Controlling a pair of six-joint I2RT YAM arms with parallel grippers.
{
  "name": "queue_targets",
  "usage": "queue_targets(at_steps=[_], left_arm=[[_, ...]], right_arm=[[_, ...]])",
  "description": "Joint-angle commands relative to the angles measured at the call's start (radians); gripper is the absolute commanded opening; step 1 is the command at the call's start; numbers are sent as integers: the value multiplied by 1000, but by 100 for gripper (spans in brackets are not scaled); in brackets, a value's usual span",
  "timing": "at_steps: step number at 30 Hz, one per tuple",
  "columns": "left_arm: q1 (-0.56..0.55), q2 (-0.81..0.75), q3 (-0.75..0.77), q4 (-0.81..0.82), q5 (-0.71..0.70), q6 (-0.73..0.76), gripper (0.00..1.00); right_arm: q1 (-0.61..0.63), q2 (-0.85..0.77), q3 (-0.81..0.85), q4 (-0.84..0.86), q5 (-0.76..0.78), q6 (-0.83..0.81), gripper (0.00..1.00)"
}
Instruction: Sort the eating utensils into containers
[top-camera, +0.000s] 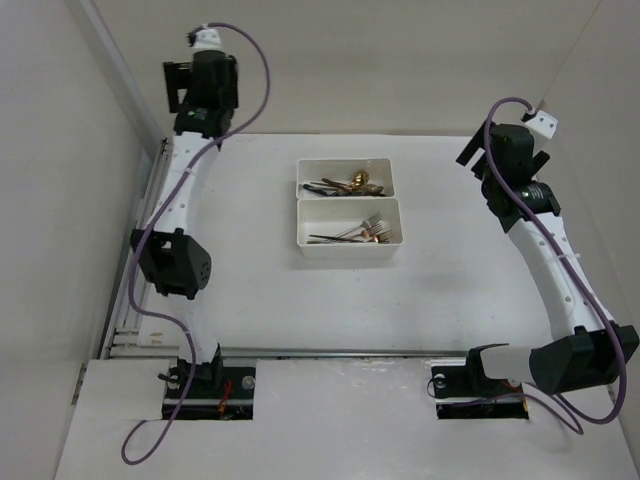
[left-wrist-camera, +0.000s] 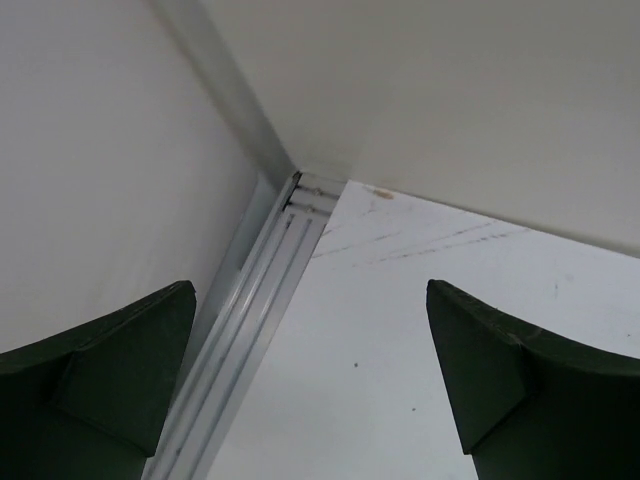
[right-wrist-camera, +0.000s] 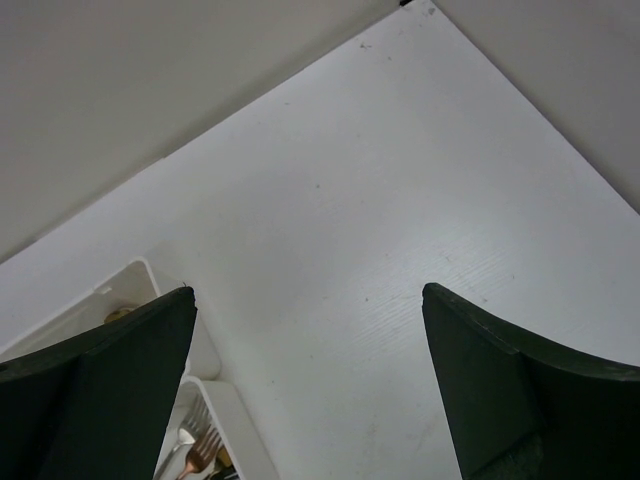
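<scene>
Top external view: the eating utensils (top-camera: 352, 210) lie inside two white containers at the middle of the table, towards its far side. The far container (top-camera: 345, 161) holds gold, copper and dark pieces with rounded ends that look like spoons (top-camera: 352, 185). The near container (top-camera: 350, 253) holds slim pieces with copper and silver pronged ends, the forks (top-camera: 368, 233). The two containers sit long side to long side, touching or nearly so. No utensil shows on the bare white table (top-camera: 450, 300).

Both arms are raised and well apart from the containers. The left gripper (left-wrist-camera: 310, 295) is up in the far left corner. In the left wrist view its dark green fingers (left-wrist-camera: 120, 370) stand spread wide with nothing between them, and beyond them are the corner of the table, a metal rail (left-wrist-camera: 262, 320) along its left edge and pale walls (left-wrist-camera: 90, 150).

The right gripper (right-wrist-camera: 308, 298) is up near the far right side. In the right wrist view its fingers (right-wrist-camera: 520, 390) are likewise wide apart and hold nothing. Below them is bare table, with the corners of both containers at the lower left and a copper fork head just visible in the nearer one.

Purple cables (top-camera: 262, 60) loop along each arm.
</scene>
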Motion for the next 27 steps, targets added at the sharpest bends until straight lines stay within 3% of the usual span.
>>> queue_targets(at_steps=[1, 4, 12, 27], left_arm=[[121, -134, -64, -226, 114, -287, 100], [201, -214, -187, -237, 195, -303, 100], [220, -320, -416, -226, 214, -275, 100], [258, -329, -387, -245, 327, -248, 100]], right_arm=[[-3, -10, 52, 98, 73, -13, 99], [-3, -19, 32, 153, 118, -13, 99], [-3, -30, 21, 220, 139, -13, 99], [31, -82, -28, 261, 202, -4, 99]])
